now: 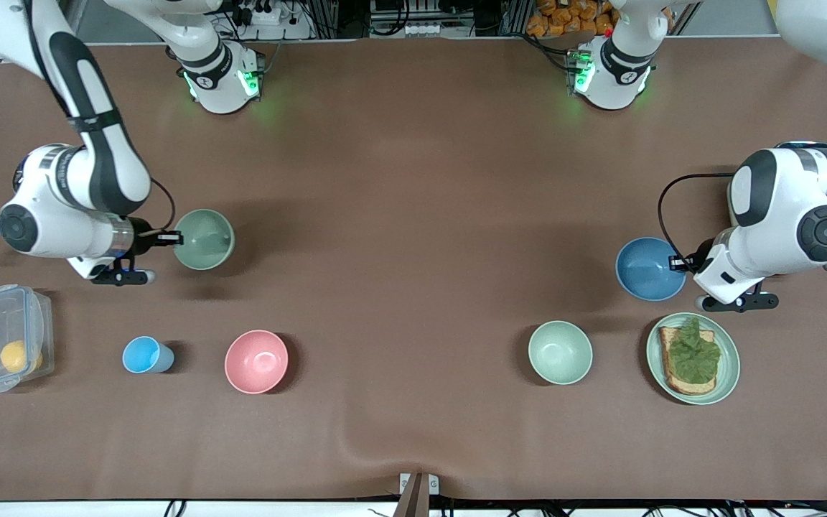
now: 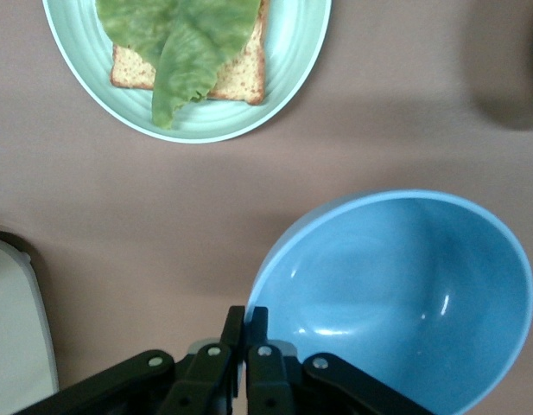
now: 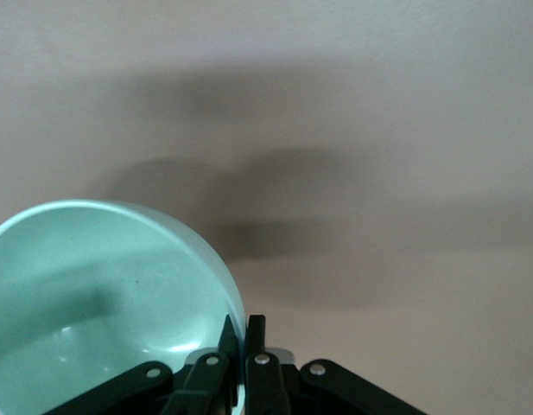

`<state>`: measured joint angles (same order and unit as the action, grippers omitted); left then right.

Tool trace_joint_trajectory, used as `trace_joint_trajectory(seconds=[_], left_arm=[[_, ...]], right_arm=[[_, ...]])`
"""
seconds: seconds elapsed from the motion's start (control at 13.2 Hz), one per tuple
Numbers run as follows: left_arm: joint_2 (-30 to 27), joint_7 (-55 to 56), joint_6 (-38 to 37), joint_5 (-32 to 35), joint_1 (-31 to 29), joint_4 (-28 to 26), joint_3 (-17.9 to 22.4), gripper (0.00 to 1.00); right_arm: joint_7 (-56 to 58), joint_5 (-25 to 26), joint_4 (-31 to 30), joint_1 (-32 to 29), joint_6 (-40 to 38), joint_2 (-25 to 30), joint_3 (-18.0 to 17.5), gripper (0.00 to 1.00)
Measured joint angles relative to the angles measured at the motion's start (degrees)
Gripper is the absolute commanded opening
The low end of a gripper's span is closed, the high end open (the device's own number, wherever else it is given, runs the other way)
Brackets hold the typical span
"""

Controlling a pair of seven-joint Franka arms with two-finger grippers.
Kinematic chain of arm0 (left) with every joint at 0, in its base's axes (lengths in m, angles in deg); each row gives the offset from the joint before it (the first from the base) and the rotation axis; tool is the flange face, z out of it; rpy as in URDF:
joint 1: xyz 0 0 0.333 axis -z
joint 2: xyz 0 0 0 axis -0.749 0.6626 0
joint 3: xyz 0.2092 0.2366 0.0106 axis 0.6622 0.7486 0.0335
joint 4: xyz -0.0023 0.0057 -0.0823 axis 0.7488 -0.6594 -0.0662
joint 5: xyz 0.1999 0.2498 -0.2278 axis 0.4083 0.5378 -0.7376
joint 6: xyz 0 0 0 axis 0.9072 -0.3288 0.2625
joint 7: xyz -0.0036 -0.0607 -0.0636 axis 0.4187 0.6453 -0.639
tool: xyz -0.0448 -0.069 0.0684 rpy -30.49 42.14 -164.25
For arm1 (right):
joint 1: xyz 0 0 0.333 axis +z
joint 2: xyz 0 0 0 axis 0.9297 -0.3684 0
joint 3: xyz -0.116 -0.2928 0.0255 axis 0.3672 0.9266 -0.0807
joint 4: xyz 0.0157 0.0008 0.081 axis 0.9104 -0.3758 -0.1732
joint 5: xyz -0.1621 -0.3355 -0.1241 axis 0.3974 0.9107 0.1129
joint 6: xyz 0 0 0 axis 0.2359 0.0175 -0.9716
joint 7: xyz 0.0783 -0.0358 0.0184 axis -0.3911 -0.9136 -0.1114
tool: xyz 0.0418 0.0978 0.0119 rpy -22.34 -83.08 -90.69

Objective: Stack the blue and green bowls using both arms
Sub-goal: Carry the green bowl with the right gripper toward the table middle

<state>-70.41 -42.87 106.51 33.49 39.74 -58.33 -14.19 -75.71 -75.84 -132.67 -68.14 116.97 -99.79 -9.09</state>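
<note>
At each end of the counter (image 1: 413, 215) one hand is pinched onto a bowl rim. Front view: right hand (image 1: 167, 237) clamps the rim of the green bowl (image 1: 204, 239), which sits straight off its fingertips toward the counter's middle. Left hand (image 1: 678, 264) clamps the rim of the blue bowl (image 1: 649, 268), likewise just ahead of its tips. Both bowls look slightly raised, going by their shadows; can't be sure. Near the left hand, closer to the camera: plate with toast (image 1: 693, 357) and a paler mint bowl (image 1: 560, 352). Near the right hand, closer to the camera: pink bowl (image 1: 256, 361), blue cup (image 1: 145, 355), plastic box (image 1: 4, 337).

Left wrist view: fingers (image 2: 258, 333) nearly closed, blue bowl's wall between them, bowl tilted with its opening facing the camera. Plate with toast just past the bowl.

Right wrist view: fingers (image 3: 256, 339) nearly closed across the green bowl's rim, bowl tilted, bare counter ahead.

Handling guess: both bowls look light, rigid, smooth matte, so the thin rim is the only grip point and may pivot or slip in a pinch. Same size, so they should nest if centred.
</note>
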Motion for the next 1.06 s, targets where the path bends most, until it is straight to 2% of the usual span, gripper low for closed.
trace_joint_trajectory(seconds=[0.3,0.53,0.76,1.06], left_arm=[[-1.8,0.0,-2.6,-2.8,0.0,0.6,-0.1,0.0],[-1.9,0.0,-3.4,-2.8,0.0,1.5,-0.2,0.0],[-1.9,0.0,-4.3,-2.8,0.0,1.8,-0.9,0.0],[-1.9,0.0,-4.7,-2.8,0.0,1.8,-1.0,0.0]], right_arm=[[-16.0,-5.5,0.0,9.7,-2.0,2.8,-0.5,0.0],[-30.0,-6.3,0.6,18.2,-1.3,3.8,-0.6,0.0],[-41.9,-7.1,0.9,25.8,2.9,3.7,-0.7,0.0],[-52.2,-13.1,1.0,34.5,12.2,2.2,-0.6,0.0]])
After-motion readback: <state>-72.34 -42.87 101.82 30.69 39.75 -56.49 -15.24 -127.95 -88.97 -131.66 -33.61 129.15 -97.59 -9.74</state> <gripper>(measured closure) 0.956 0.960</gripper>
